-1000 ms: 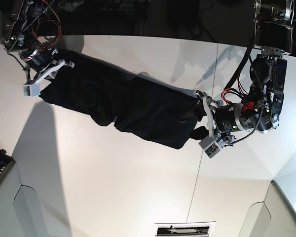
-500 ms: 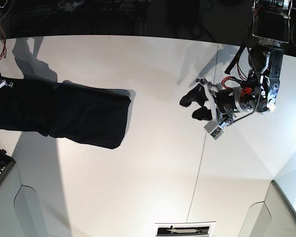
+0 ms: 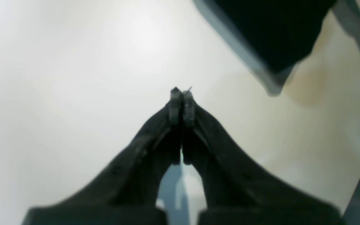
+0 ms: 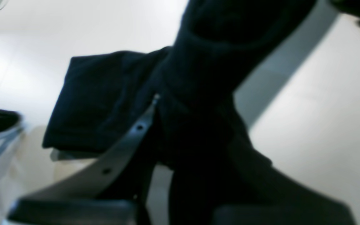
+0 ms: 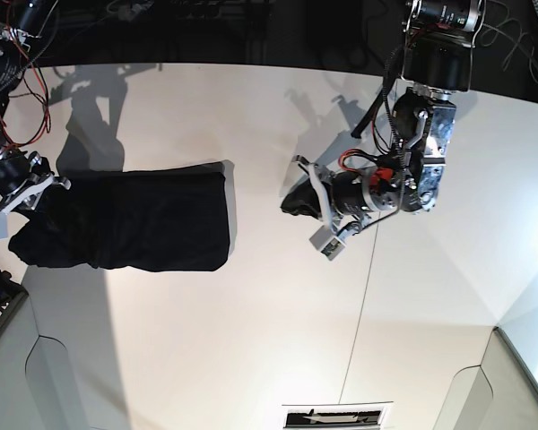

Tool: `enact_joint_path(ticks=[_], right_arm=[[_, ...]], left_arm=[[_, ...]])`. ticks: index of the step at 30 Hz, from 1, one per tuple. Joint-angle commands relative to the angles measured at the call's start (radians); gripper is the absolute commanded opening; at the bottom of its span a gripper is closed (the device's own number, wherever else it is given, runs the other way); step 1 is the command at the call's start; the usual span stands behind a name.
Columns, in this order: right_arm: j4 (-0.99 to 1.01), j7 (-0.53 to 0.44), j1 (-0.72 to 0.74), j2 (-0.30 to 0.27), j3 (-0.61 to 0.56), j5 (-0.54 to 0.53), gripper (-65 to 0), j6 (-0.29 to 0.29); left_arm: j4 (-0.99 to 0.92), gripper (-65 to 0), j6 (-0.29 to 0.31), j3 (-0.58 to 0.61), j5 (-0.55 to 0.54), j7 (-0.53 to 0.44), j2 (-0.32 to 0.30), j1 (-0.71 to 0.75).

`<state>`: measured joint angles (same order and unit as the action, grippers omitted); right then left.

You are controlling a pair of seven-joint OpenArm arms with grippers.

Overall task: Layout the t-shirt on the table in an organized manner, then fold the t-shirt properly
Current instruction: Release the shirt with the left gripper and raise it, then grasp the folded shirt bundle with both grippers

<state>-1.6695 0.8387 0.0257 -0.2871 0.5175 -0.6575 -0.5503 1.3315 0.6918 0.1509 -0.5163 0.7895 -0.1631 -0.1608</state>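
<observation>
T-shirt stretched lengthwise across table, right jaws grasping its end, left jaws clenched empty.

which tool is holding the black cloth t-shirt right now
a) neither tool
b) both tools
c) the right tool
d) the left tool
c: the right wrist view shows the right tool clamped on the black cloth t-shirt, while the left wrist view shows the left tool shut with nothing between its fingertips, over the bare white tabletop apart from the shirt.
</observation>
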Motion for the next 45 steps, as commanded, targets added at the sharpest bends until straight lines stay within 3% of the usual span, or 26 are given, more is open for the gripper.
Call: enact_joint_path(ticks=[1,10,15,19,20,23,24,29,34,38,43,44,45], right_arm=[[-0.016,-0.034,0.027,-0.002,-0.005,-0.015,-65.0,-0.007],[-0.016,-0.035,0.113,0.108,-0.069,-0.011,-65.0,-0.008],[-0.016,-0.06,0.134,0.157,-0.196,0.044,-65.0,-0.008],[-0.016,-0.014,0.126,0.196,-0.32,0.078,-65.0,-0.008],[-0.016,0.005,0.124,0.204,-0.351,0.078,-60.1,-0.007],[-0.016,0.006,0.112,0.214,-0.429,0.079,-24.4,-0.008],[-0.016,0.004,0.11,0.213,-0.451,0.079,-19.0,-0.008],[-0.023,-0.031,0.113,0.213,-0.493,0.082,-19.9,-0.007],[-0.071,-0.031,0.123,0.212,-0.44,0.105,-19.9,-0.007],[-0.074,-0.045,0.155,0.212,-0.342,0.146,-19.9,0.003],[-0.059,-0.153,0.198,0.181,-0.235,0.216,-20.7,0.008],[-0.045,-0.162,0.212,0.169,-0.226,0.236,-23.4,0.01],[-0.026,-0.166,0.228,0.159,-0.222,0.259,-30.4,0.017]], left_arm=[[-0.013,-65.0,0.006,0.009,-0.014,-0.032,0.02,-0.04],[-0.137,-65.0,0.006,0.022,0.023,-0.034,0.143,-0.097],[-0.138,-65.0,0.006,0.025,0.029,-0.03,0.148,-0.097],[-0.138,-65.0,0.006,0.025,0.04,-0.03,0.143,-0.097],[-0.138,-65.0,0.006,0.025,0.042,-0.03,0.143,-0.097],[-0.138,-65.0,0.006,0.025,0.043,-0.029,0.143,-0.097],[-0.138,-65.0,0.006,0.025,0.043,-0.029,0.143,-0.097],[-0.138,-65.0,0.006,0.025,0.037,-0.026,0.109,-0.097],[-0.118,-65.0,0.006,0.024,-0.054,-0.008,0.023,-0.097],[-0.036,-65.0,0.006,0.01,-0.14,0.09,-0.043,-0.092],[0.179,-65.0,0.006,0.025,-0.23,0.197,-0.09,-0.055],[0.21,-65.0,0.006,0.037,-0.241,0.194,-0.099,-0.048],[0.235,-65.0,0.006,0.049,-0.252,0.194,-0.101,-0.043]])
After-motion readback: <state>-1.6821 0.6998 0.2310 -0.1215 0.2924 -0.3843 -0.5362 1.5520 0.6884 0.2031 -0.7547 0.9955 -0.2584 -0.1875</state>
